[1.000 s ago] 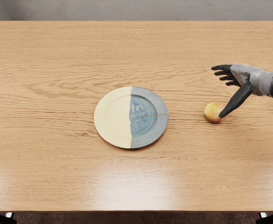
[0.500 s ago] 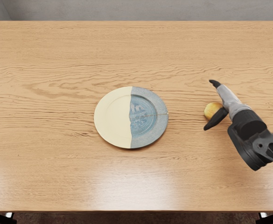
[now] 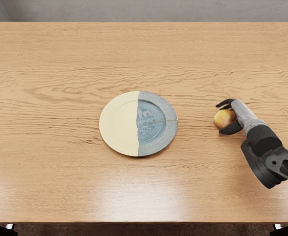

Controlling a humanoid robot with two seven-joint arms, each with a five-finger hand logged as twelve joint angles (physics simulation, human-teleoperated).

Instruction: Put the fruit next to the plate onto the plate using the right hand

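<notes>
The fruit [image 3: 224, 118] is located on the table [image 3: 134, 59], to the right of the plate [image 3: 119, 123] and apart from it. It is enclosed by the right hand [image 3: 238, 117], whose dark fingers [image 3: 225, 103] are curled around its far and near sides. Round, yellow-orange skin is noted.

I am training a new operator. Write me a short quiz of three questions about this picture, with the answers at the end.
1. True or false: the fruit already lies on the plate.
2. On which side of the plate does the fruit show in the picture? A) left B) right C) behind it
3. Fill in: the fingers of the right hand curl around the ____.

Key: 1 false, it is on the table, apart from the plate; 2 B; 3 fruit.
</notes>
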